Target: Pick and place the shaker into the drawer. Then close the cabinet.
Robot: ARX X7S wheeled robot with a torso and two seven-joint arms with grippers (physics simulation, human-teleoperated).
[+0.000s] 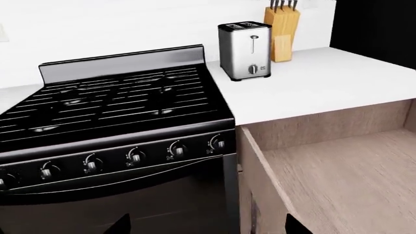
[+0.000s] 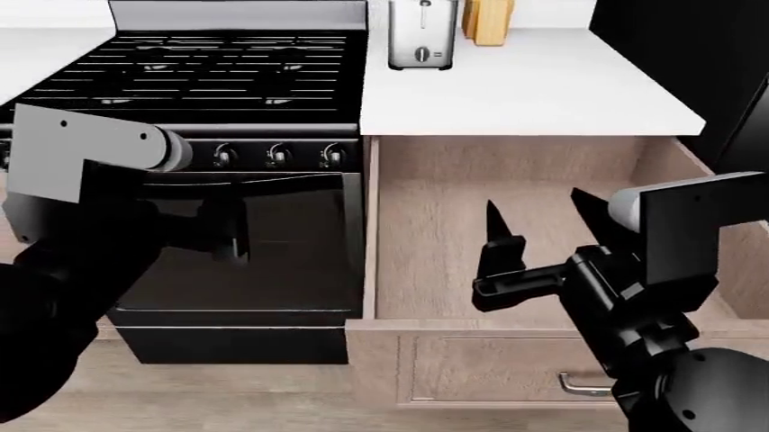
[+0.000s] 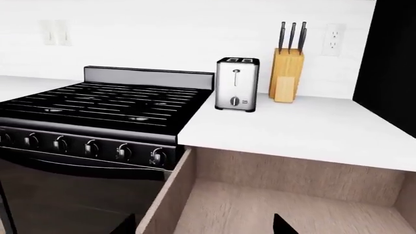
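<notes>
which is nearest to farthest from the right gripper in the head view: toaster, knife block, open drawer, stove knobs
1. The drawer: the right gripper hangs directly over its open box.
2. The stove knobs: on the range front, toward the robot's left.
3. The toaster: at the back of the white counter.
4. The knife block: beside the toaster against the wall; these two are too close to call.

Light brown wood-grain drawer [image 2: 420, 225], white countertop [image 2: 529, 90], glossy black stove [image 2: 216, 81], silver toaster [image 2: 422, 34], tan knife block [image 2: 487, 20]
</notes>
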